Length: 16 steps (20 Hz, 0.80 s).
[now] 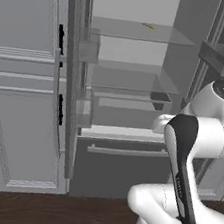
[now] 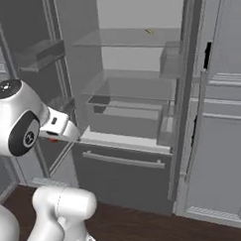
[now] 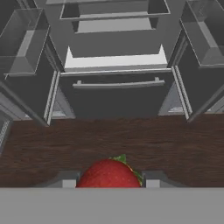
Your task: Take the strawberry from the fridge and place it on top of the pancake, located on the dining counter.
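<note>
Red strawberry [image 3: 109, 174] sits between the fingertips, before the open fridge [image 3: 114, 57].

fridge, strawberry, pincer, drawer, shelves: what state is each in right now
fridge: both doors open
bottom drawer: shut
strawberry: out of the fridge, held between the pincer tips
pincer: shut on the strawberry, facing the fridge over the wood floor
top shelf: holds one small yellowish item

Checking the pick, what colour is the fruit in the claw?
Bright red strawberry with a green leaf tip, best in the hand view.
</note>
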Available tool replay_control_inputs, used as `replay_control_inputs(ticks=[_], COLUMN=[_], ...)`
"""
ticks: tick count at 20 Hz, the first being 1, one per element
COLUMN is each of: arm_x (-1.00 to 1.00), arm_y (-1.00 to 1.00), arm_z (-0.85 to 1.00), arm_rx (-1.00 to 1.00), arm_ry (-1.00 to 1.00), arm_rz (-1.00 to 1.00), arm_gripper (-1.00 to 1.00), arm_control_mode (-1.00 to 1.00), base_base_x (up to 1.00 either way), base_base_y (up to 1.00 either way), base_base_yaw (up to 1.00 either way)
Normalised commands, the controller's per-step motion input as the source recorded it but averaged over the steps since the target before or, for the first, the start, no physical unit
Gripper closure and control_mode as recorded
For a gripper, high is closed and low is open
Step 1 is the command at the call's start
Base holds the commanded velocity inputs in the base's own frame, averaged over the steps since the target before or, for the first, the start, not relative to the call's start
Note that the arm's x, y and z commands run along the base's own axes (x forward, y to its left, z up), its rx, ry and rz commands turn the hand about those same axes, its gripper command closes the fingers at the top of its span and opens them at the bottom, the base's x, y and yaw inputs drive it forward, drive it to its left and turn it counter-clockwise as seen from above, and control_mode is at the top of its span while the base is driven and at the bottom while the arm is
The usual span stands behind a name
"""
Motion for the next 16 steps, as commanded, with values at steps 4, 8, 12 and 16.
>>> replay_control_inputs(ticks=[4,8,12,16], arm_x=[0.0,0.0,0.0,0.0], arm_y=[0.0,0.0,0.0,0.0], arm_z=[0.0,0.0,0.0,0.0], arm_rx=[0.0,0.0,0.0,0.0], arm_ry=[0.0,0.0,0.0,0.0], arm_rz=[0.0,0.0,0.0,0.0], arm_gripper=[1.0,1.0,1.0,1.0], arm_control_mode=[1.0,1.0,1.0,1.0], base_base_x=[-1.0,-1.0,-1.0,-0.96], base_base_y=[0.0,0.0,0.0,0.0], base_base_yaw=[0.41,0.54,0.65,0.75])
